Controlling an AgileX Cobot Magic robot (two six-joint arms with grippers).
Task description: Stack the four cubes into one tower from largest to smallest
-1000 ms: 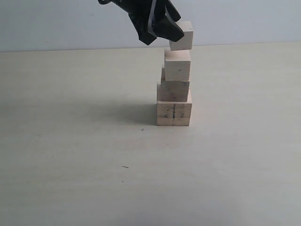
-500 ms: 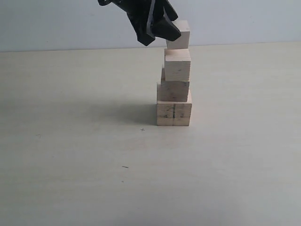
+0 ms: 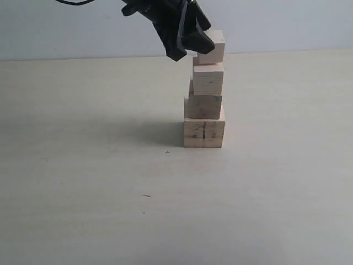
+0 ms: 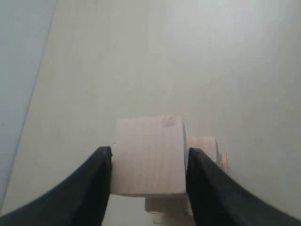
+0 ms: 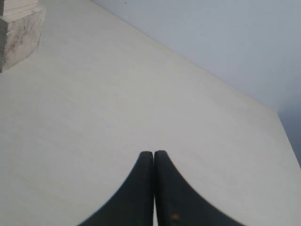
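The left arm (image 3: 160, 12) slanted down from the upper left. The left gripper (image 3: 192, 48) clamped the smallest cube (image 3: 214, 47), slightly tilted, atop the three-cube tower (image 3: 204, 105). The right gripper (image 5: 154, 157) was pinched closed, empty, over the table (image 5: 94, 103).

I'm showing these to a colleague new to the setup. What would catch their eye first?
First, the stepped stack of three wooden cubes near the middle of the pale table, largest at the base. Directly over it, the left gripper clamps the smallest cube between its black fingers. The right gripper is shut and empty, away from the stack.
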